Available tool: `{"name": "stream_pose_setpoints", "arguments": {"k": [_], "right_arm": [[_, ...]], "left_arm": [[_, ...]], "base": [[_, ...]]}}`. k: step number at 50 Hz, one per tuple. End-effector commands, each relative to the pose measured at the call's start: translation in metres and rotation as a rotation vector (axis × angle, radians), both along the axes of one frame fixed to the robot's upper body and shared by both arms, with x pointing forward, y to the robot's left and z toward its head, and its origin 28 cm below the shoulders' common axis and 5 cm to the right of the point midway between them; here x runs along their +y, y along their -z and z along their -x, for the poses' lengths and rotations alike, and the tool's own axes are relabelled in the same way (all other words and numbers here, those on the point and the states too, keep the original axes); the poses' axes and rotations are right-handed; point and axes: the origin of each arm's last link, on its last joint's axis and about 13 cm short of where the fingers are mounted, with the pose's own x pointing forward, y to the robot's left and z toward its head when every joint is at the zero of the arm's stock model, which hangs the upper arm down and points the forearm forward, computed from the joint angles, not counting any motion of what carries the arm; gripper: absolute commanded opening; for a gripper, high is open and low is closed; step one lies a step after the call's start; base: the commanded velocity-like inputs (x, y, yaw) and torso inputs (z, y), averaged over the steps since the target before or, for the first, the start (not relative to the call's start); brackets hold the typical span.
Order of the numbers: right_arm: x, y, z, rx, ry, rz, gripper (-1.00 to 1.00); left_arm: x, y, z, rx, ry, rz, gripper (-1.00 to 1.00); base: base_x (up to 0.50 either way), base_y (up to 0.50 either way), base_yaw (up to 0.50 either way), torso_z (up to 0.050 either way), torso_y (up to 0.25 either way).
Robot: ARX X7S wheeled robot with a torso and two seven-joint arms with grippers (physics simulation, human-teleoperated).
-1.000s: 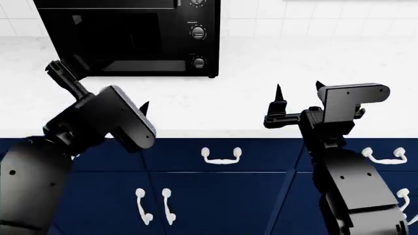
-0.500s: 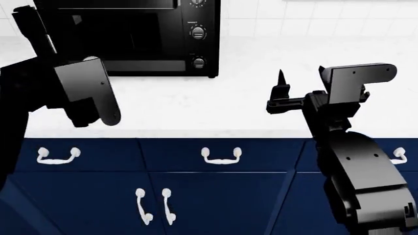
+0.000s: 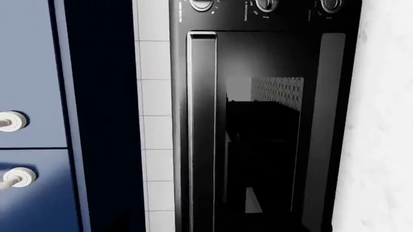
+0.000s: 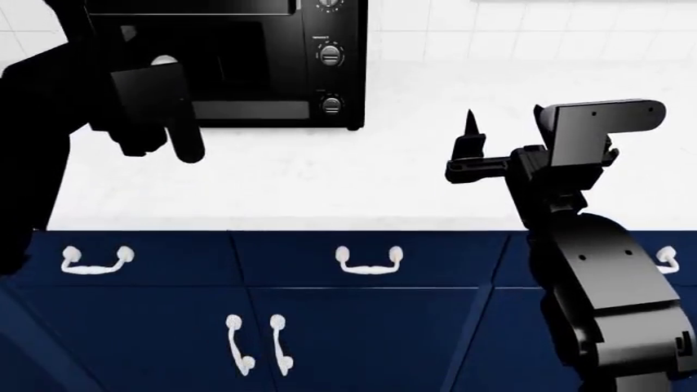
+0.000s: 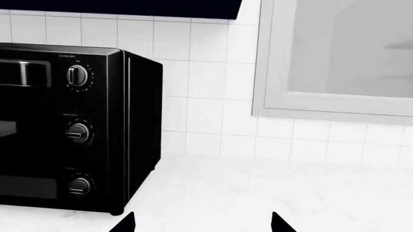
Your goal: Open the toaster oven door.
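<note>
The oven (image 4: 218,61) stands at 11 o'clock on the white desk (image 4: 436,175), its door (image 3: 258,130) closed with the handle (image 3: 202,130) untouched. The left pincer (image 4: 153,114) hangs before the door; I cannot tell its jaws. The right pincer (image 4: 503,131), at 3 o'clock, is spread apart and empty.

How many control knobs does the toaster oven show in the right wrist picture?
3, in a column down the right front of the toaster oven: top knob, middle knob, bottom knob. None seem hidden.
</note>
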Motion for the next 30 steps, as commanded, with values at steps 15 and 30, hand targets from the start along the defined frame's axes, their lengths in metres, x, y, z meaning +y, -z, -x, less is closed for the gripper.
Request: {"name": "stream_pose_setpoints", "arguments": {"k": [15, 30], "right_arm": [[0.0008, 0.0026, 0.0009, 0.012, 0.003, 0.002, 1.00], [0.0008, 0.0025, 0.0018, 0.010, 0.002, 0.000, 1.00]], "left_arm": [[-0.0005, 0.0040, -0.0046, 0.004, 0.006, -0.020, 1.00], [-0.0001, 0.0033, -0.0039, 0.004, 0.004, -0.022, 1.00]], "base": [[0.08, 0.00, 0.00, 0.000, 0.000], [0.08, 0.00, 0.00, 0.000, 0.000]]}}
